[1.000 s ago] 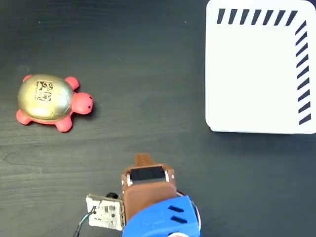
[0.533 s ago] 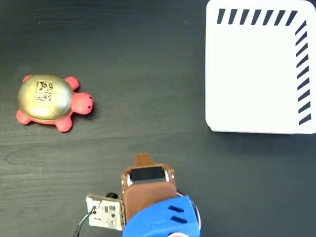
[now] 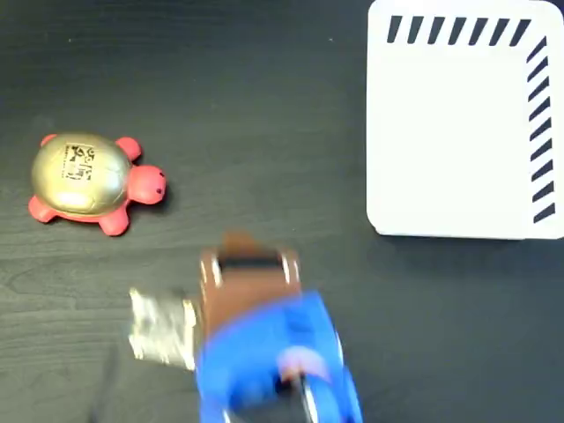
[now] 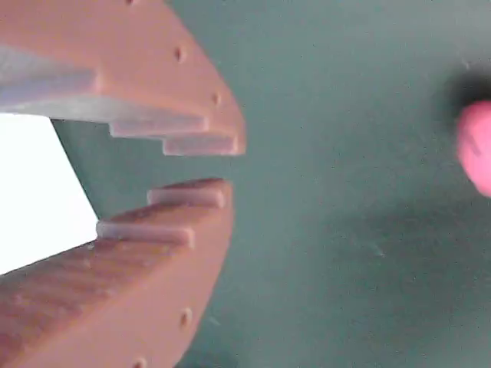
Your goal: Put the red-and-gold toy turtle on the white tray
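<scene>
The red-and-gold toy turtle (image 3: 88, 181) sits on the dark table at the left of the fixed view, its head pointing right. A blurred pink edge of it (image 4: 477, 146) shows at the right of the wrist view. The white tray (image 3: 458, 132) with black stripes lies at the top right and holds nothing. My gripper (image 3: 236, 242), brown on a blue arm, is motion-blurred at the bottom centre, below and to the right of the turtle and apart from it. In the wrist view the gripper (image 4: 230, 165) has its jaws a little apart with nothing between them.
A small circuit board (image 3: 159, 328) with a cable hangs at the arm's left side. Bare dark table (image 3: 264, 106) lies between turtle and tray. A bright white area (image 4: 31, 192) shows behind the jaws at the left of the wrist view.
The arm was still between the two earlier frames. It has now shifted up the picture and slightly left, and is blurred. Turtle and tray have not moved.
</scene>
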Robot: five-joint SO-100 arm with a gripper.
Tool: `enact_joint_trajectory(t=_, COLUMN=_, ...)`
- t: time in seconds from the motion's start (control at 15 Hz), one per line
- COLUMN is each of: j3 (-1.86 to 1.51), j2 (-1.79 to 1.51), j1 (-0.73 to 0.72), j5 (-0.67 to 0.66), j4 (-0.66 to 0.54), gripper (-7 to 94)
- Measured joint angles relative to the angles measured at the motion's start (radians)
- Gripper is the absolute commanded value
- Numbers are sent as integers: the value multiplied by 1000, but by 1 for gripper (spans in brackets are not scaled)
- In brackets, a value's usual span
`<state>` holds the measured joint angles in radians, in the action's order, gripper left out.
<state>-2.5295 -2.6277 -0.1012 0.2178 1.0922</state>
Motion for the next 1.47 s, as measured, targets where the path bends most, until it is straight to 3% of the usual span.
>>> enact_joint_trajectory(t=0.47, j3=784, j2=882, j1=-121, j5=304, j4=325, gripper=0)
enact_joint_trajectory(t=0.87, j3=1408, j2=1370, j1=-250, j5=410, j4=592, gripper=0)
enact_joint_trajectory(t=1.07, j3=1525, j2=1494, j1=-293, j5=423, j4=649, gripper=2)
enact_joint_trajectory(t=1.13, j3=1539, j2=1506, j1=-293, j5=423, j4=649, gripper=9)
enact_joint_trajectory(t=1.27, j3=1549, j2=1509, j1=-295, j5=422, j4=653, gripper=36)
enact_joint_trajectory(t=1.47, j3=1549, j2=1509, j1=-298, j5=408, j4=673, gripper=51)
